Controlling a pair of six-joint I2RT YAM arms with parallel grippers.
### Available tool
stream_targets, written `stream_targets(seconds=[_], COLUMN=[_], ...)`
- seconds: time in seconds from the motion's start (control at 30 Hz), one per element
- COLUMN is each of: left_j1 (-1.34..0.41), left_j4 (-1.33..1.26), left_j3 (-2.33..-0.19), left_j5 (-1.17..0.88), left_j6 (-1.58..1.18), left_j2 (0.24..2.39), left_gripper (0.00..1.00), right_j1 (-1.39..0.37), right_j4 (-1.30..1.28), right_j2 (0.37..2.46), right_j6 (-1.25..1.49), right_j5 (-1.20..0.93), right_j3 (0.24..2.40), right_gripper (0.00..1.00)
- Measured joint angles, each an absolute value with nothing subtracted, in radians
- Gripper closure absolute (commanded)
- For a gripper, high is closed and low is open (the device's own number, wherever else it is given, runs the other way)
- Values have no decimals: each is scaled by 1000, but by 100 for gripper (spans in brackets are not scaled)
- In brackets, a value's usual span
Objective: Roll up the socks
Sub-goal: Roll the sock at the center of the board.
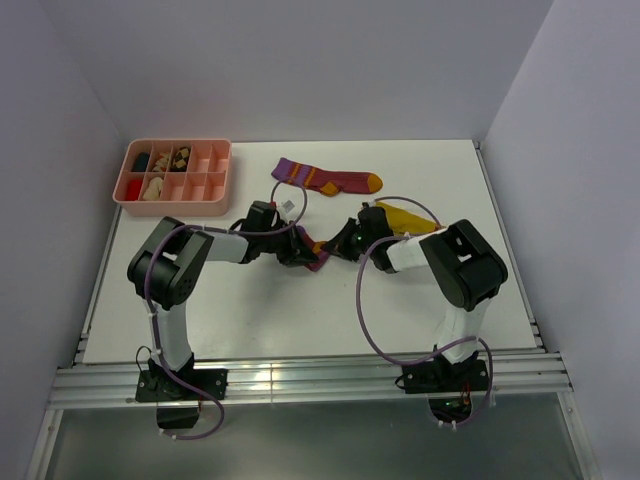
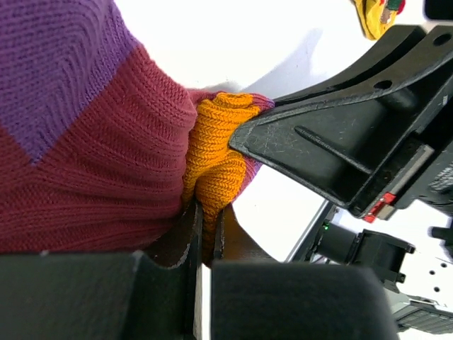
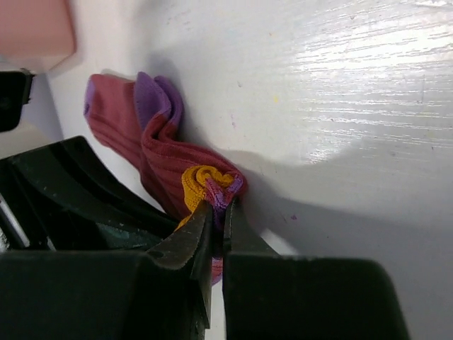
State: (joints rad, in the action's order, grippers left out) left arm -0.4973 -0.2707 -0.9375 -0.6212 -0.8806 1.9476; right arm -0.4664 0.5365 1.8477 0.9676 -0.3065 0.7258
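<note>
A bunched maroon sock (image 1: 316,252) with a purple cuff and orange toe lies mid-table between my two grippers. My left gripper (image 1: 298,248) is shut on its orange toe (image 2: 212,156), the fabric pinched between the fingertips (image 2: 192,223). My right gripper (image 1: 338,244) is shut on the same rolled end (image 3: 209,180), right against the left one. A second maroon sock (image 1: 326,179) lies flat farther back. A mustard-yellow sock (image 1: 408,214) lies beside and partly under my right arm.
A pink compartment tray (image 1: 178,192) holding several small items stands at the back left. White walls close in the table on three sides. The right gripper's black finger (image 2: 333,142) fills much of the left wrist view.
</note>
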Motion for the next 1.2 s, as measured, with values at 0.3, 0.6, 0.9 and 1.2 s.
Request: stream_targets(seconds=[0.3, 0.6, 0.9, 1.2], left_j1=[-529, -637, -735, -797], left_j4=[-220, -199, -297, -362], left_j3=[-943, -905, -852, -853], left_j5=[-469, -180, -19, 46], left_j6=[-748, -596, -491, -408], left_j2=[1879, 1726, 1676, 1734], left_gripper=[67, 46, 45, 46], right_j1=[-488, -516, -519, -520], right_j4=[8, -415, -556, -593], right_j2=[1835, 1893, 1973, 1991], right_j6=[880, 811, 797, 794], right_j5=[-213, -67, -53, -52], right_j3=[1008, 1308, 1374, 1403], right_gripper=[100, 100, 100, 100])
